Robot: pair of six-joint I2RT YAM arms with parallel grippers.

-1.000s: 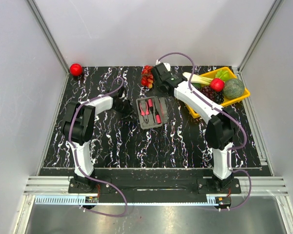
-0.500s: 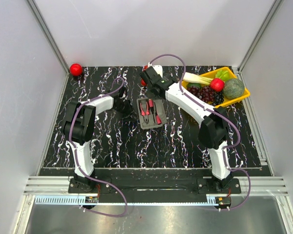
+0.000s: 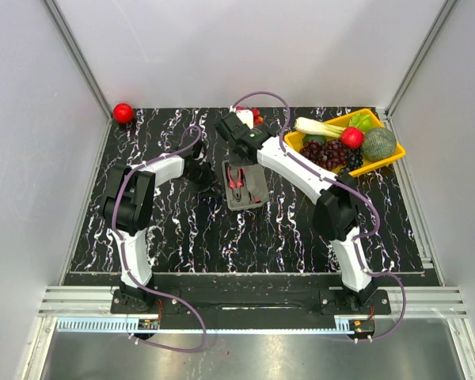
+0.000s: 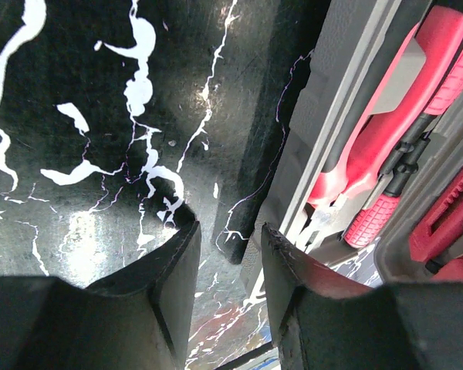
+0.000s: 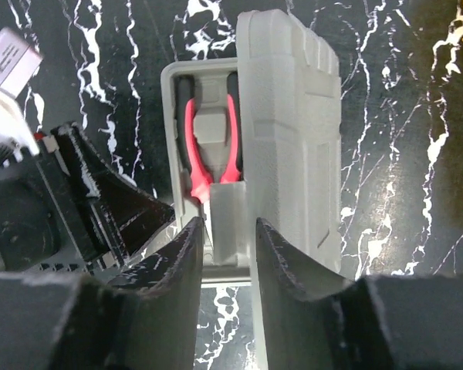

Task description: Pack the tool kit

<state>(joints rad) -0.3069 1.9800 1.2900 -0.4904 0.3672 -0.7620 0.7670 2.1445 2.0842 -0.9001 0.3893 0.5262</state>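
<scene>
The tool kit (image 3: 245, 186) lies mid-bench (image 3: 182, 229), with its lid (image 5: 289, 116) half over the pliers (image 5: 208, 146). The right gripper (image 5: 229, 231) hangs over the far end. The left gripper (image 4: 230, 227) sits by the left side. Both have jaws a little apart and empty. Next, I think, the lid needs pushing flat.

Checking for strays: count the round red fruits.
2: one red fruit at the table's far-left corner, one in the tray. More may hide behind the right arm.

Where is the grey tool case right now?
Top view: the grey case lies mid-table, the left hand at its left edge, the right hand over its far end, the yellow tray further right.
</scene>
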